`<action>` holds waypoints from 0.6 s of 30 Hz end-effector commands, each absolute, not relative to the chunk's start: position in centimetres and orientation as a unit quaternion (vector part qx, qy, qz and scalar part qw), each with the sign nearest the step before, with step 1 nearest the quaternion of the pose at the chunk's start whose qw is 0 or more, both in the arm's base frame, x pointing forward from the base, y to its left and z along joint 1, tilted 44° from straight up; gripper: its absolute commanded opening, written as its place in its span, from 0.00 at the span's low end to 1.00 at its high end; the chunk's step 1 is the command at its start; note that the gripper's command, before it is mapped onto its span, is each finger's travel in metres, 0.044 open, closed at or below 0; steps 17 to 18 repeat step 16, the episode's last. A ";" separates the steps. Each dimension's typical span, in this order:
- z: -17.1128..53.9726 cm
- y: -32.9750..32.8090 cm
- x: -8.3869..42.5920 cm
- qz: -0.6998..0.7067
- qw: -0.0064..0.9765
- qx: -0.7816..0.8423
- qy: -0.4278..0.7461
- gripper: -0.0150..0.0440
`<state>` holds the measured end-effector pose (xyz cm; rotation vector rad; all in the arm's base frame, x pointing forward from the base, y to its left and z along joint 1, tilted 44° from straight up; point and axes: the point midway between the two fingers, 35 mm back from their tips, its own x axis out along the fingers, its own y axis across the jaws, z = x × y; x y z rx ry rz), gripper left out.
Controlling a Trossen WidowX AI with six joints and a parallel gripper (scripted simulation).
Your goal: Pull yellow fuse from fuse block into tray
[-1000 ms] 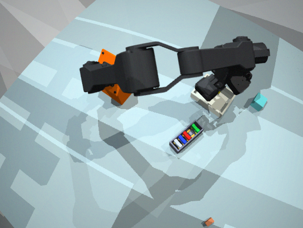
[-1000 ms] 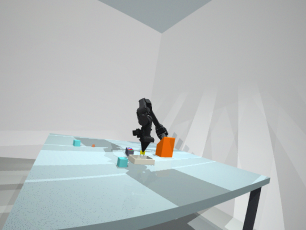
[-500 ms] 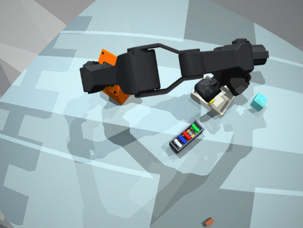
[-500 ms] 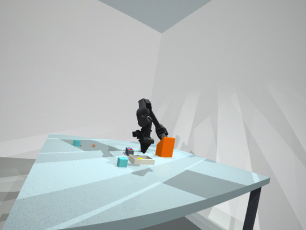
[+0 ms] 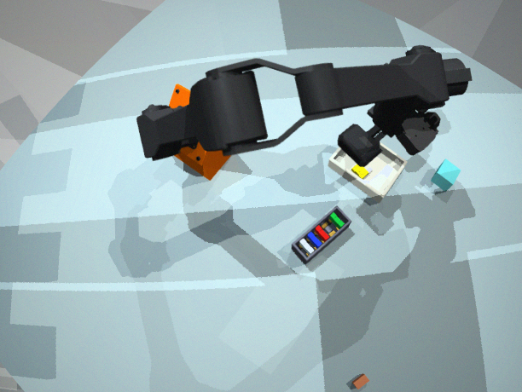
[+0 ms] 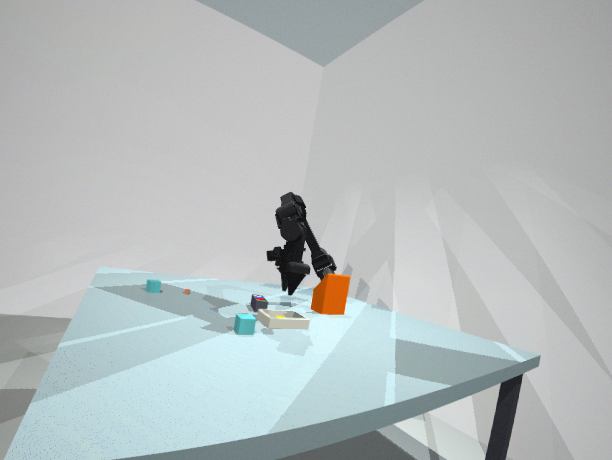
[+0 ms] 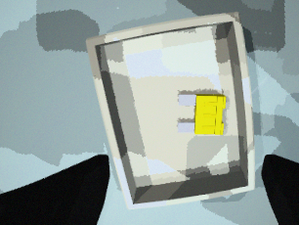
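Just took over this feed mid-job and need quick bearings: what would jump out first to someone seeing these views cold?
The yellow fuse lies flat on the floor of the cream tray, with the open gripper above it, its fingers apart and holding nothing. The big black arm stretches from its orange base across the table to the tray. Nearer the camera in the top view, the fuse block holds white, blue, red and green fuses, with one slot vacant.

gripper [image 7: 185,210] fingertips cut off, tray [image 5: 394,172] partly hidden

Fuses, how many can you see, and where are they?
5. The white fuse, blue fuse, red fuse and green fuse sit in the fuse block; the yellow fuse lies in the tray. None seems hidden.
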<state>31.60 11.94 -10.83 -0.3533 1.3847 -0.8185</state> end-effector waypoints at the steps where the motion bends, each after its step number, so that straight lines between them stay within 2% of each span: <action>1: -10.8 12.0 31.5 -0.366 0.678 -0.154 0.619 0.81; 18: -10.9 11.9 31.6 -0.365 0.679 -0.158 0.618 0.81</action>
